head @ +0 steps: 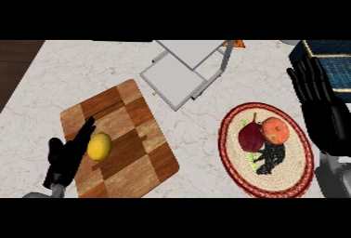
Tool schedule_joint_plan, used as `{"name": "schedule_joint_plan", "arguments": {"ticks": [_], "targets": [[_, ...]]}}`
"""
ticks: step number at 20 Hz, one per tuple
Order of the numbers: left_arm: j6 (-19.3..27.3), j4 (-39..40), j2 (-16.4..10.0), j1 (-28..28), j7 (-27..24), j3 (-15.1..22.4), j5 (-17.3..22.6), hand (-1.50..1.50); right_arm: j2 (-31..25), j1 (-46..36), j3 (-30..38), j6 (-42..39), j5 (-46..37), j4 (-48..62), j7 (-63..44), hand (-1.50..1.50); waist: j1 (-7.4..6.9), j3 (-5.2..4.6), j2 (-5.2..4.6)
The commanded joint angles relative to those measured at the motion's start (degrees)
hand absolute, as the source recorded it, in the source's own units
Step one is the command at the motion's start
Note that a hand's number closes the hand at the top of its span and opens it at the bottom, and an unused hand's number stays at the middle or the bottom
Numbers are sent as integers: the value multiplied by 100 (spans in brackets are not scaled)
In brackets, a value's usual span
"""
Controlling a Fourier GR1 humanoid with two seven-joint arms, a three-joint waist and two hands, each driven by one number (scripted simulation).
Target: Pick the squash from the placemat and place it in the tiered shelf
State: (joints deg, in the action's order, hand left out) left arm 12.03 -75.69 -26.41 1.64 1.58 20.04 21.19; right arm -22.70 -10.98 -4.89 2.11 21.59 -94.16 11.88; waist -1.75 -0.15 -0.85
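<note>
A round woven placemat (pixel 233 158) with a red rim lies at the right of the counter. On it an orange rounded squash (pixel 275 130) rests against a dark red vegetable (pixel 251 136) with a thin stem, and a black and green figure in the mat's flat design shows just below them. The grey tiered shelf (pixel 179 74) stands at the top centre, its flat trays tilted in this view. My right hand (pixel 317 97) is open, fingers straight and pointing up, just right of the placemat and apart from the squash. My left hand (pixel 65 158) is open at the lower left.
A wooden cutting board (pixel 130 139) lies at the left with a yellow lemon (pixel 99 146) on it, right beside my left hand's fingers. A dark blue basket (pixel 329 58) sits at the top right corner. Dark floor shows past the counter's left edge.
</note>
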Motion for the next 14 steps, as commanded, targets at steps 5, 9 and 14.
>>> {"name": "schedule_joint_plan", "arguments": {"ticks": [5,9,14], "targets": [[126,-226,-652,92,-159,-815,48,0,140,-641,590,2390,-1490,1358,-500,150,-73,-5,36],[256,-295,-530,-71,-123,-761,63,0,-190,315,1236,4055,-2330,2213,-1011,150,248,-55,-53],[47,-187,-522,82,-174,-814,114,0,1236,-226,159,6111,-3806,2640,-1587,-150,-38,-17,39]]}}
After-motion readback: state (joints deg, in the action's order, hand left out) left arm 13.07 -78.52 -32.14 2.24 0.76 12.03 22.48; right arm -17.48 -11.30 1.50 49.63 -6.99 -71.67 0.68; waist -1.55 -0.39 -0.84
